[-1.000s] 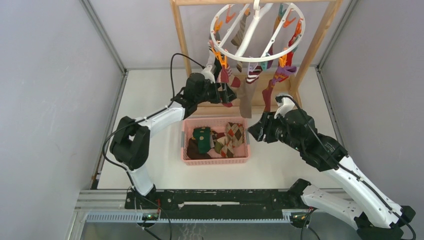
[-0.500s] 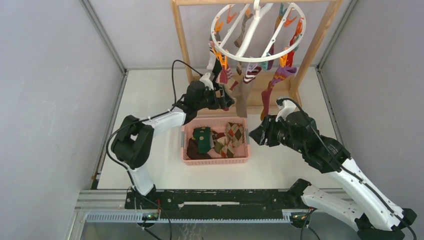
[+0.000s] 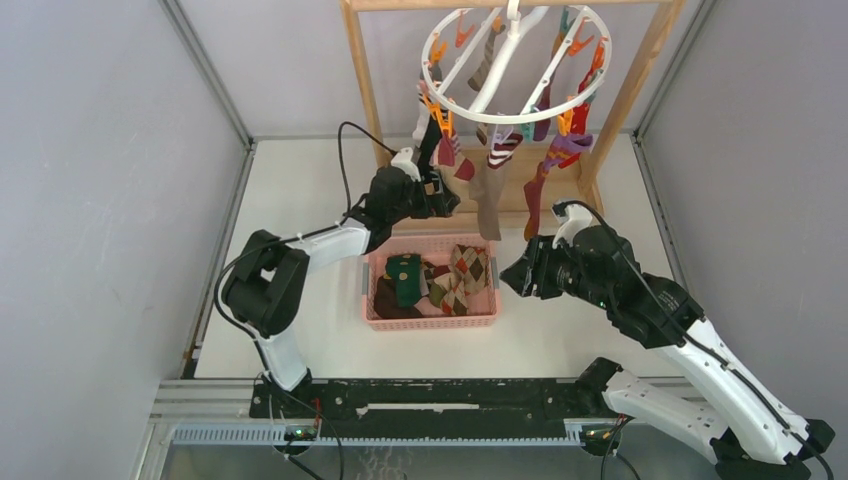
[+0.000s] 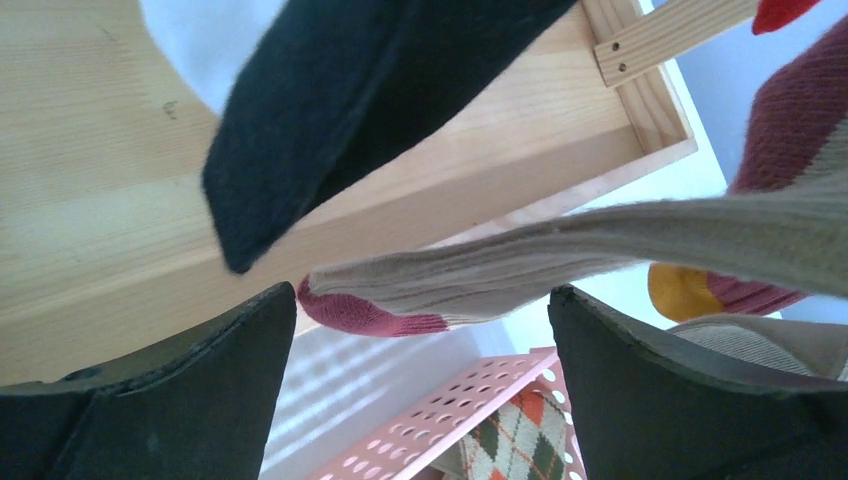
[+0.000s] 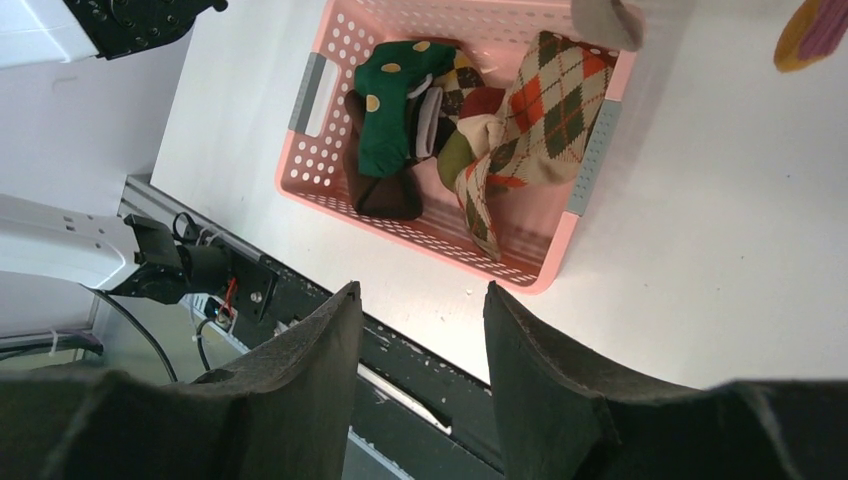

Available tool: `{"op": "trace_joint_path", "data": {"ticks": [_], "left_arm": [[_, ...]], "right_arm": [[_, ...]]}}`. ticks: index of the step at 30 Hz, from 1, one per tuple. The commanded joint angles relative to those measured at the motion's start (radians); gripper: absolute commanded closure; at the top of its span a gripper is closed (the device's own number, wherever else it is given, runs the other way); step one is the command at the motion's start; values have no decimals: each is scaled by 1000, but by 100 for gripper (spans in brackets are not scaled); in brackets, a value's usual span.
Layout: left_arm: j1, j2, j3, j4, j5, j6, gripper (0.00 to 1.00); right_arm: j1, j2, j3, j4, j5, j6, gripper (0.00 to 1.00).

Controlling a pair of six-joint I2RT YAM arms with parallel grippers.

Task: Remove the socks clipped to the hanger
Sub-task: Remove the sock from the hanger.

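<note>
Since 1.0 s ago, left gripper [image 3: 447, 195] has pulled back slightly toward the left edge, and right gripper [image 3: 512, 275] has shifted a little toward the near edge.

Hanger [image 3: 497, 70]: hangs from the wooden rack [image 3: 362, 70] above the middle of the far edge. Socks [image 3: 487, 200] are clipped around its rim and dangle below it.

Left arm: reaches from the near edge up to the far side, elbow bent out to the left, wrist level with the lower ends of the socks. Left wrist view: my fingers [image 4: 200, 400] are spread wide and grip nothing. A tan sock [image 4: 560, 255] with a reddish toe crosses the gap beyond the tips, and a black sock [image 4: 340, 110] hangs above it. I cannot tell whether either sock touches a finger.

Right arm: folded back toward the right near corner, wrist tipped down. Right wrist view: those fingers [image 5: 300, 370] also stand apart and hold nothing, over bare table [image 3: 300, 180] by the basket's near right corner.

Basket [image 3: 430, 322]: pink, mid-table, just left of the right gripper, holding an argyle sock [image 5: 545, 110] and a green dotted sock [image 5: 395, 110].
</note>
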Motion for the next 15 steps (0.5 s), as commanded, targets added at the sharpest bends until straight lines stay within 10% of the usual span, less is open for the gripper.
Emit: {"op": "trace_joint_path", "data": {"ticks": [1, 15], "left_arm": [[18, -3, -33, 81, -55, 25, 0], [25, 61, -18, 167, -92, 126, 0]], "right_arm": [[-4, -20, 5, -11, -14, 19, 44], [-4, -37, -31, -46, -37, 25, 44]]}}
